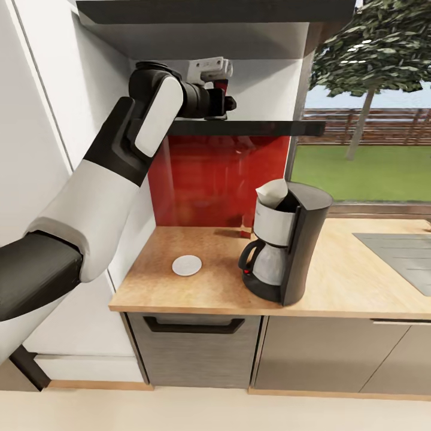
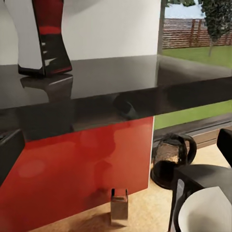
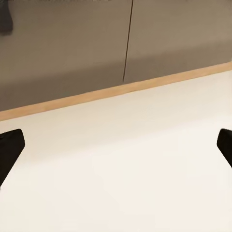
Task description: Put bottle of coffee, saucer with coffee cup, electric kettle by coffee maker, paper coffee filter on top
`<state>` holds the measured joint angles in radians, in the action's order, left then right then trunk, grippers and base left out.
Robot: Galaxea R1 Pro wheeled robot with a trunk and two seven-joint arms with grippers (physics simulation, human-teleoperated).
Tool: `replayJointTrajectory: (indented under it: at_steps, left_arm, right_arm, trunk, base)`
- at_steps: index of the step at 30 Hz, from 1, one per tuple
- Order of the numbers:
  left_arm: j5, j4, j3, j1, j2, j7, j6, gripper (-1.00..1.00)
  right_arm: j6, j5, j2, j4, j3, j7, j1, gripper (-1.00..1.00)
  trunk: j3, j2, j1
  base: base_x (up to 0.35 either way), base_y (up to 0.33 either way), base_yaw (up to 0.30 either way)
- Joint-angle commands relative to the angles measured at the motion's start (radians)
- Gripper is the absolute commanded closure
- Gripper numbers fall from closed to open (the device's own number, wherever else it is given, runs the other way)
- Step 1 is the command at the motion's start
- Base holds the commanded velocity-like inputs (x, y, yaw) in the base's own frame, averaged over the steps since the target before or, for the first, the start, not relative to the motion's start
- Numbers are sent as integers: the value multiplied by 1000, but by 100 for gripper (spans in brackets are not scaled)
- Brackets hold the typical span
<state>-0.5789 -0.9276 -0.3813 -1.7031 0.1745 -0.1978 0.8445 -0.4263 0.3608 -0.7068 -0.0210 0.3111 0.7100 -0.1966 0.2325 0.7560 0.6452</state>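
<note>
Left gripper point(image 1: 225, 103) first: fingers spread wide, nothing between them, hovering right at the front edge of the kitchen shelf point(image 1: 257, 127). At 11 o'clock from the gripper, a red-and-white object point(image 1: 209, 67) stands on that glossy black shelf; the left wrist view catches its reflection in the surface. Under the shelf runs the red backsplash point(image 1: 203, 179).

Right gripper point(image 3: 116, 145) now: jaws released too, both dark fingertips at the far edges of its view, holding nothing, over pale floor point(image 3: 121, 183) with grey cabinet fronts point(image 3: 72, 53) beyond.

Down on the kitchen countertop point(image 1: 359, 281), the coffee maker point(image 1: 287, 245) stands upright at 5 o'clock from the left gripper, and the paper coffee filter point(image 1: 272, 193) sits in its top, pointed edge up. The saucer point(image 1: 187, 265) lies flat and bare at the machine's 9 o'clock, near it but apart. The electric kettle point(image 2: 171, 159) stands on the countertop by the window, near the machine. A small brownish object point(image 2: 119, 205) sits at the foot of the backsplash; too blurred to name. The sink point(image 1: 401, 251) lies at the machine's 3 o'clock.
</note>
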Motion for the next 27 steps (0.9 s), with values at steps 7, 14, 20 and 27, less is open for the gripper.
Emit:
replayJointTrajectory:
  at_steps: [7, 14, 20, 27]
  left_arm:
    - [-10, -3, -2, -1, 0, -9, 2, -100]
    - [-10, -6, -2, -1, 0, -62, 2, -100]
    - [-10, -6, -2, -1, 0, -81, 2, -100]
    - [-10, -33, -1, -1, 0, -85, 2, -100]
  right_arm:
    - [-3, -2, 0, -5, 6, 6, -1, -100]
    - [-4, -2, 0, -5, 5, 7, -1, -100]
    - [-6, -6, 5, -20, 3, 9, 14, -100]
    - [-129, -105, 106, -27, -2, 6, 115, -100]
  trunk:
    - [2, 1, 0]
    - [2, 1, 0]
    - [2, 1, 0]
    - [2, 1, 0]
  base:
    - [141, 0, 0]
    - [132, 0, 0]
    - [76, 0, 0]
    - [10, 0, 0]
